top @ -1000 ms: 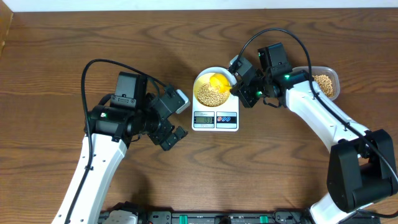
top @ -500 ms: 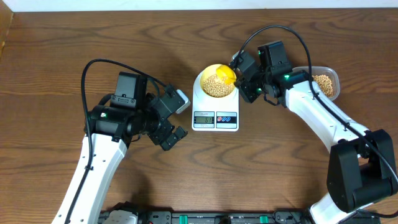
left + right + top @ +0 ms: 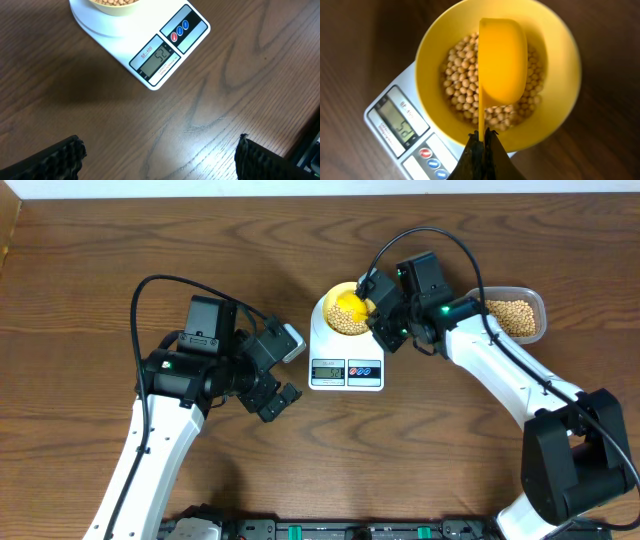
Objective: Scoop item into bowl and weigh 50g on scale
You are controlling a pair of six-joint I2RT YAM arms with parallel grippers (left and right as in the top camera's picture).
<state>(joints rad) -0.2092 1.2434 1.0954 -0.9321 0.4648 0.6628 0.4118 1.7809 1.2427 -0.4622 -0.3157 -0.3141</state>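
Two arms flank the white scale (image 3: pixel 346 370) on the wooden table (image 3: pixel 100 260), and your right gripper (image 3: pixel 481 142) is the busy one. Its fingers are pinched tight on the thin handle of the bright yellow measuring spoon (image 3: pixel 502 55), which hangs over the pale yellow bowl (image 3: pixel 560 45). Seen from the right wrist, the spoon's cup is tipped on its side above the beans (image 3: pixel 462 85), its smooth outer face toward the camera. The tan beans cover the bowl's floor, and the bowl sits on the scale's round platform, at the end away from the display (image 3: pixel 159 56). That display, clearest from the left wrist, appears to read 52, with small coloured buttons (image 3: pixel 175 35) just beside it. More beans lie in the clear plastic tub (image 3: pixel 515 315) to the right of the scale, partly behind your right arm. Your left gripper (image 3: pixel 160 159) hovers over bare wood to the left of the scale, near its front corner, jaws spread wide and holding nothing.
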